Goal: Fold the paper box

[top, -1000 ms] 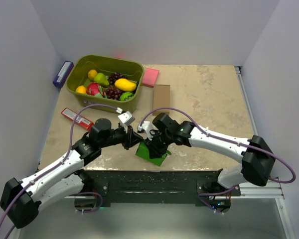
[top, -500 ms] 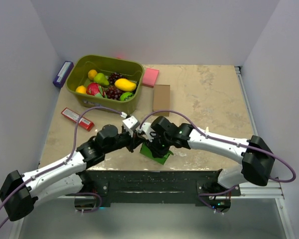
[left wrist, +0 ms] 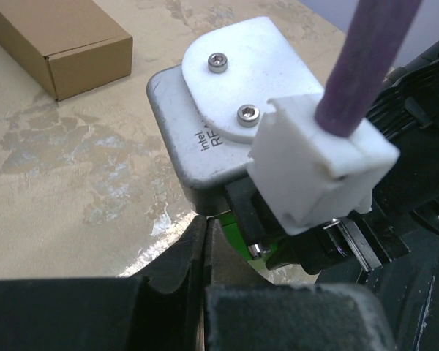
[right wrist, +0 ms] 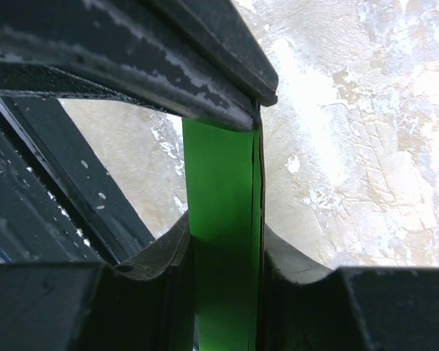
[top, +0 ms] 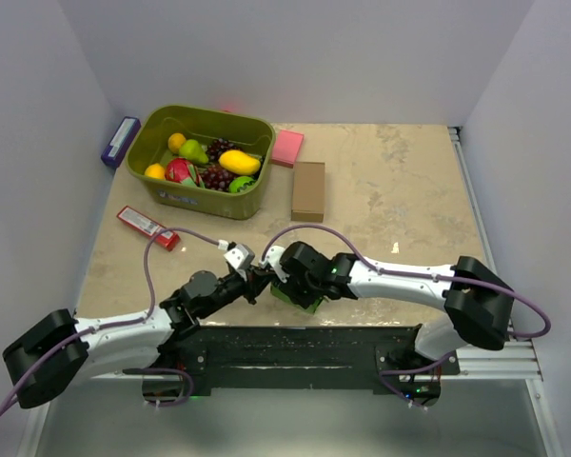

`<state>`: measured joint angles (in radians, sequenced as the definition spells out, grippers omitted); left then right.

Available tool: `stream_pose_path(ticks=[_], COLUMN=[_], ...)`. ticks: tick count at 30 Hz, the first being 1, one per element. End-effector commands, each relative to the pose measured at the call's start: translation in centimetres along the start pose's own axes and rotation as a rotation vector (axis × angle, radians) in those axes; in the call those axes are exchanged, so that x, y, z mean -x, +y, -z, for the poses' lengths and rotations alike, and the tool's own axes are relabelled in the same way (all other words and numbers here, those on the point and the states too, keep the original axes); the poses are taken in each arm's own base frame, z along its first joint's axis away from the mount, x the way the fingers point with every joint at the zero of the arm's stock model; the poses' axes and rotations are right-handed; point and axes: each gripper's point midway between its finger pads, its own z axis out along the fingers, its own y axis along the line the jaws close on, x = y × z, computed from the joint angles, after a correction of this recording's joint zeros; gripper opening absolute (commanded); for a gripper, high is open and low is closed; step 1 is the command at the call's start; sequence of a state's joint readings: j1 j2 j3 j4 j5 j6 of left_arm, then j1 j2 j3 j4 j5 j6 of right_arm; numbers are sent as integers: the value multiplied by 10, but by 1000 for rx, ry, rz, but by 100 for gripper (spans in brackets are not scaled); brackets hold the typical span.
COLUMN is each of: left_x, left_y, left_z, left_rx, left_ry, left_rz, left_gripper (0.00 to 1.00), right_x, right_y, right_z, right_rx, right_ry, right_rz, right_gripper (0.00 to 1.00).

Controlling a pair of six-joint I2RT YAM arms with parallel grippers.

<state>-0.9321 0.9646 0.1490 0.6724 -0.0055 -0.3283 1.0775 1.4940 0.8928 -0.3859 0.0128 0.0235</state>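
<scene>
Clamping the paper box [top: 307, 301] between its two fingers, the right hand [top: 284, 279] is holding it at the near edge of the desk [top: 400, 190], just in front of the arm bases. In the right wrist view the paper box [right wrist: 219, 219] is showing as a narrow upright green strip, and the right hand [right wrist: 223, 252] is pressing on it from both sides. The left hand [top: 256, 282] is sitting just beside the right one, its fingers squeezed fully together with nothing seen between them. In the left wrist view the left hand [left wrist: 207, 232] is pointing its tips at a sliver of green card [left wrist: 231, 234] under the other arm's camera housing. Farther back, an olive bin [top: 196, 197] is holding toy fruit [top: 240, 162]. A brown cardboard box [top: 308, 190] is lying to its right, a pink pad [top: 287, 148] behind that, and a red packet [top: 147, 227] at the left.
</scene>
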Motion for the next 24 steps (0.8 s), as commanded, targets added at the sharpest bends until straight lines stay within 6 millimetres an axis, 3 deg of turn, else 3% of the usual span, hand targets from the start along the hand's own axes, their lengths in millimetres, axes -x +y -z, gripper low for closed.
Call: stream_pose_path(ticks=[1, 10, 24], left_x=[-18, -18, -52], left_y=[-14, -9, 7], left_z=[8, 13, 35], left_rx=[-79, -81, -36], left_ry=[5, -62, -48], left_rz=[50, 51, 144], left_gripper=[0, 0, 0], right_x=[29, 17, 21], right_y=[-24, -15, -8], right_z=[-11, -18, -16], right_rx=[-136, -105, -97], right_ry=[-115, -54, -38], right_rz=[4, 8, -2], right_gripper=[0, 0, 0])
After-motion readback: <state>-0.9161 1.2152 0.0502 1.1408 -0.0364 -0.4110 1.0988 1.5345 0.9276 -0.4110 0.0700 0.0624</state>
